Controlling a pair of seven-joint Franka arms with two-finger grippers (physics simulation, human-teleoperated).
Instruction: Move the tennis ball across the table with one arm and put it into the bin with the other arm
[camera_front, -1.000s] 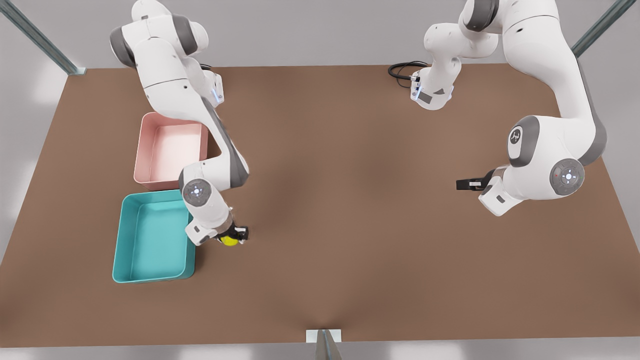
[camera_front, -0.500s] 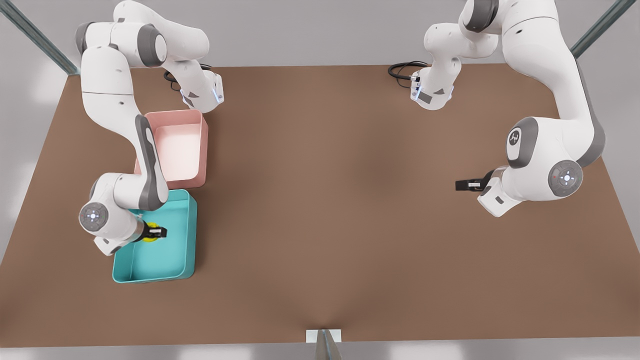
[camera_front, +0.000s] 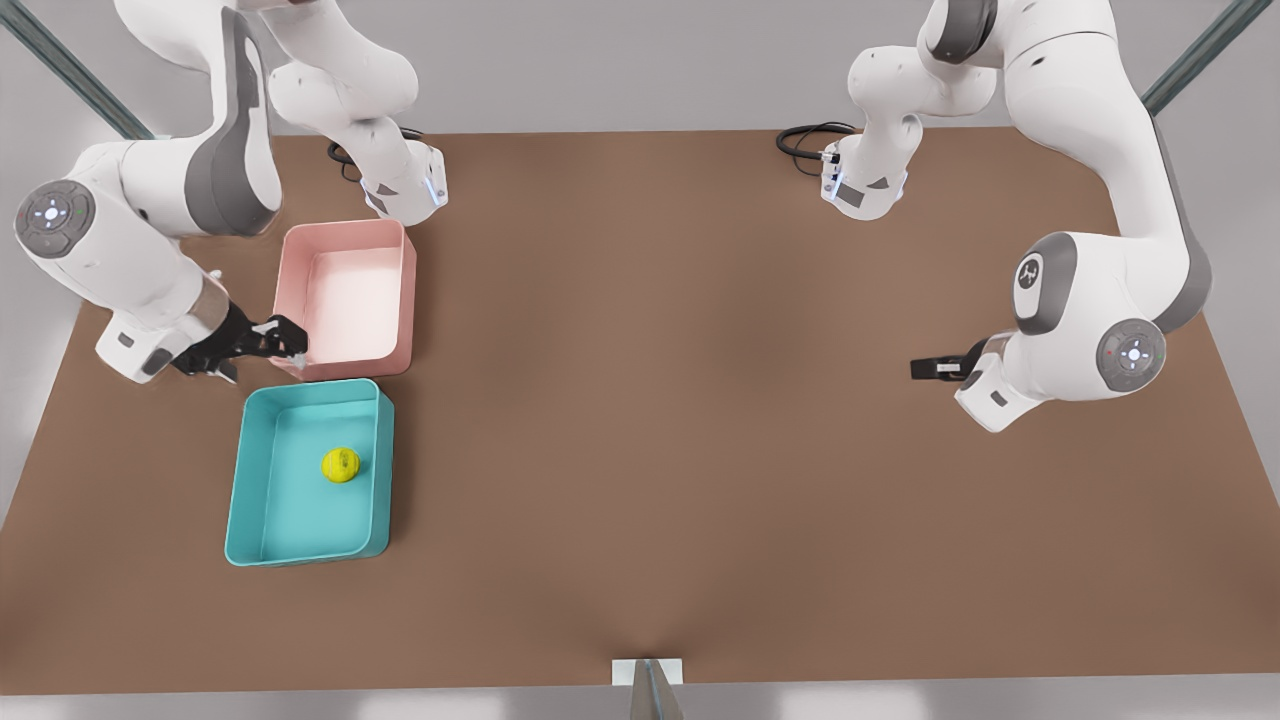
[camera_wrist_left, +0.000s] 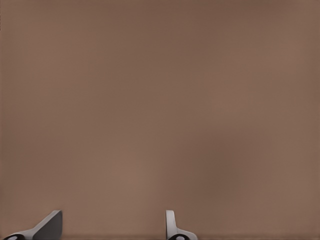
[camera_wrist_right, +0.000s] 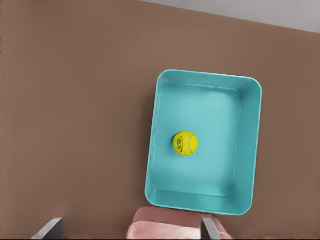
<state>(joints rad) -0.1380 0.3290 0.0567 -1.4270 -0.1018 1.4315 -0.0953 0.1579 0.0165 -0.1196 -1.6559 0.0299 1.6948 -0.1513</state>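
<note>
The yellow-green tennis ball (camera_front: 341, 465) (camera_wrist_right: 185, 143) lies loose on the floor of the teal bin (camera_front: 262, 500) (camera_wrist_right: 205, 100), near its middle. My right gripper (camera_front: 285, 340) (camera_wrist_right: 130, 230) is on the arm at the front view's left. It hangs open and empty above the pink tray's near-left corner, just behind the bin. My left gripper (camera_front: 925, 368) (camera_wrist_left: 112, 227) waits on the arm at the front view's right, open over bare brown table (camera_front: 650, 400) with nothing between its fingers.
A pale pink tray (camera_front: 345, 300) (camera_wrist_right: 165, 225) stands directly behind the teal bin, almost touching it. A black cable (camera_front: 805, 140) coils at the table's far edge beside an arm base. Metal frame posts rise at the back corners.
My right gripper carried the ball from the table over the bin, opened, and let it drop inside. It then rose and drew back toward the pink tray. The left arm stayed still.
</note>
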